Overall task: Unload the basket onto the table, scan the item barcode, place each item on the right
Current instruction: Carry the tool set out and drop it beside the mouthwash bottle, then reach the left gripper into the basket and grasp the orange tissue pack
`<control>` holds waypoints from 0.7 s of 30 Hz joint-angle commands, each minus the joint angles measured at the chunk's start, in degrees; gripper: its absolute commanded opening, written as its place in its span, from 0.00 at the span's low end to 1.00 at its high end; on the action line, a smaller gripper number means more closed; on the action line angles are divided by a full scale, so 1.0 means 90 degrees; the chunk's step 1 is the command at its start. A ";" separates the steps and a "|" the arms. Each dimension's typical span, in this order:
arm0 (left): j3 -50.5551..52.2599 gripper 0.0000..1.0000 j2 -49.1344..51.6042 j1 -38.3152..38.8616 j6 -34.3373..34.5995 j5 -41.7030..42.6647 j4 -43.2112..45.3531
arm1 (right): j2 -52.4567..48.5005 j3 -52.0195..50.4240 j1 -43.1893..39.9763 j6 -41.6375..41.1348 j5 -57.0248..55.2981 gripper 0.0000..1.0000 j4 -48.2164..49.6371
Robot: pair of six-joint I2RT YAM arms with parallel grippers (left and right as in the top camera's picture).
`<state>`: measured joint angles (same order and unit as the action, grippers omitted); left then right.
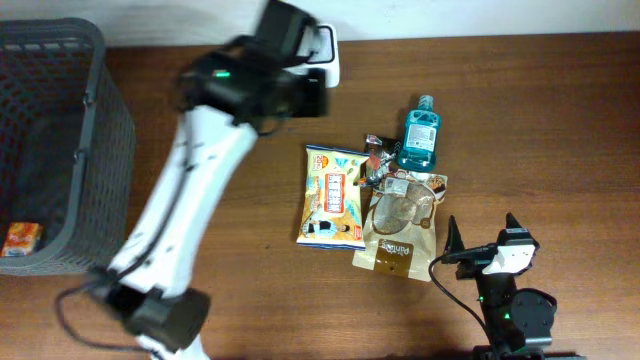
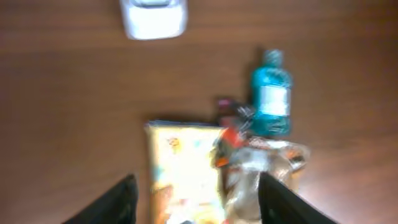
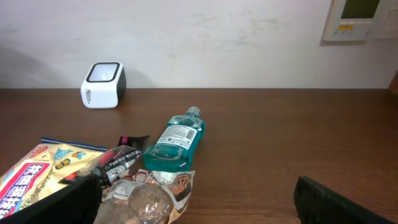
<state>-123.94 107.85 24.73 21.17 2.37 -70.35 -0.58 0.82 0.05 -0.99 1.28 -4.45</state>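
The right claw (image 3: 198, 190) stands wide open, one dark finger (image 3: 59, 202) at the lower left and the other at the lower right. Nothing is held between them. On the table (image 3: 280, 124), a teal bottle (image 3: 174, 146) lies on its side. A dark wrapper (image 3: 121, 160), a yellow snack bag (image 3: 31, 177) and a clear-fronted pouch (image 3: 146, 199) lie beside it. A white scanner (image 3: 103, 76) stands near the wall (image 3: 217, 43). A wall panel (image 3: 357, 18) is mounted at the upper right.

There is one teal bottle (image 1: 419, 135), one yellow bag (image 1: 333, 195), one brown pouch (image 1: 400, 238), one white scanner (image 3: 102, 77), one grey basket (image 1: 106, 130).
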 commanded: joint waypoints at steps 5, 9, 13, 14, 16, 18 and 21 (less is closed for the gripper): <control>-0.0070 0.92 -0.0959 -0.1834 -0.0459 -0.1938 -0.1265 | 0.0041 -0.0056 0.0034 0.0036 -0.0053 0.98 -0.0007; -0.0068 0.98 -0.0986 -0.3354 -0.0461 -0.2195 -0.1285 | 0.0041 -0.0056 0.0034 0.0036 -0.0053 0.98 -0.0010; -0.0068 0.98 -0.0981 -0.4541 -0.0461 -0.2193 -0.1185 | 0.0041 -0.0056 0.0034 0.0036 -0.0053 0.98 -0.0007; -0.0068 0.98 -0.0981 -0.4794 -0.0464 -0.2193 -0.1149 | 0.0041 -0.0056 0.0034 0.0034 -0.0053 0.98 -0.0007; -0.0068 0.98 -0.0967 -0.5479 -0.0461 -0.2191 -0.1088 | 0.0041 -0.0056 0.0034 0.0034 -0.0053 0.98 -0.0007; -0.0068 0.98 -0.0935 -0.5836 -0.0459 -0.2161 -0.1073 | 0.0041 -0.0056 0.0034 0.0034 -0.0053 0.98 -0.0007; 0.0005 0.99 -0.0719 -0.6484 -0.0459 -0.1897 -0.1088 | 0.0041 -0.0056 0.0034 0.0036 -0.0053 0.98 -0.0010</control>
<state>-124.03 100.29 -28.82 17.52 -16.38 -80.20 -0.58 0.82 0.05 -1.02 1.30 -4.45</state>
